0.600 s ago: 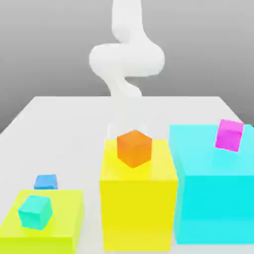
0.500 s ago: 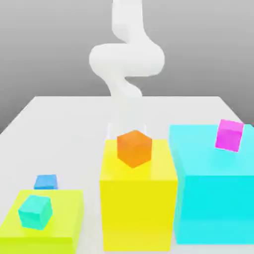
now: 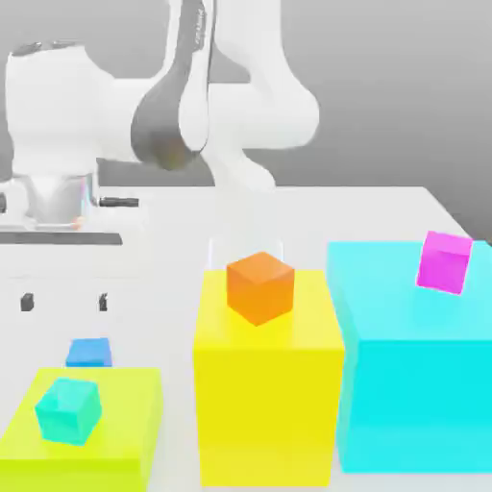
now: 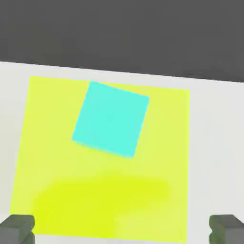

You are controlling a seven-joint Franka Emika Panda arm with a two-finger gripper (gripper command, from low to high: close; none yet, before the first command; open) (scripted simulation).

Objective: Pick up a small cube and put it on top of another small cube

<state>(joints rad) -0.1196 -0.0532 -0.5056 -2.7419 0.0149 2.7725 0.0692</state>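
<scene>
Between the two dark fingertips [image 4: 17, 228] at the lower corners of the hand view, the gripper [image 4: 122, 231] stands spread wide with nothing between its fingers; both tips are cut off by the picture's edge. Directly below it lies a lime-yellow slab [image 4: 43, 143], with a teal cube [image 4: 110, 119] resting on it, turned slightly askew to the slab's edges. A soft darker patch falls across the slab nearer the fingers.

From the exterior view the gripper [image 3: 63, 302] shows as two small dark tips under the white arm [image 3: 115, 115], and how they sit is hard to make out against the pale table [image 3: 384, 207]. The small cube [image 3: 88, 353], bright blue, rests on the table just behind the slab, partly hidden by it. Toward the exterior view's right stand a tall yellow block [image 3: 267, 404] carrying an orange cube [image 3: 259, 286], then a large cyan block [image 3: 413, 384] with a tilted magenta cube [image 3: 444, 261].
</scene>
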